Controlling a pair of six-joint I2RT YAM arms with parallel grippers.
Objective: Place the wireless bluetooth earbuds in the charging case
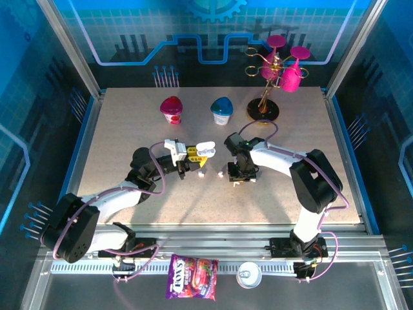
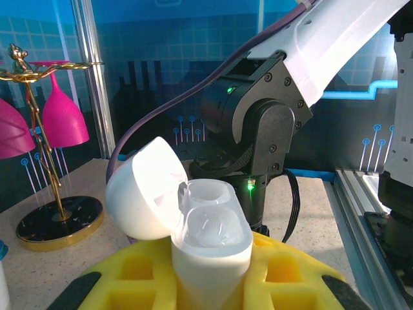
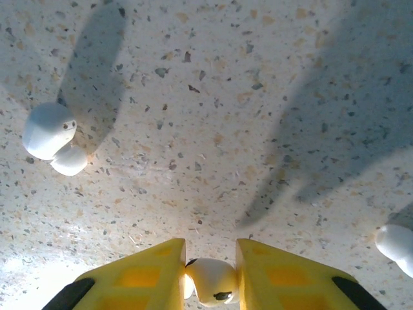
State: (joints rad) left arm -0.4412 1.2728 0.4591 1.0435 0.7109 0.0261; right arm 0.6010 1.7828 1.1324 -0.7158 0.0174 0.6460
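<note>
My left gripper (image 1: 195,154) is shut on the white charging case (image 1: 205,149) and holds it above the table, left of centre. In the left wrist view the case (image 2: 211,242) stands upright between the yellow fingers (image 2: 126,274), its lid (image 2: 139,190) swung open to the left and both wells looking empty. My right gripper (image 3: 210,271) points straight down close to the table and is part open around one small white earbud (image 3: 211,281). Another earbud (image 3: 51,137) lies on the table to its left, and one more (image 3: 397,248) at the right edge. Two loose earbuds (image 1: 201,173) (image 1: 221,174) lie between the grippers.
A pink cup (image 1: 171,108) and a blue cup (image 1: 222,110) stand at the back of the speckled table (image 1: 129,129). A gold rack with pink glasses (image 1: 274,74) is at the back right. A candy bag (image 1: 192,276) and a small tin (image 1: 248,275) lie off the front edge.
</note>
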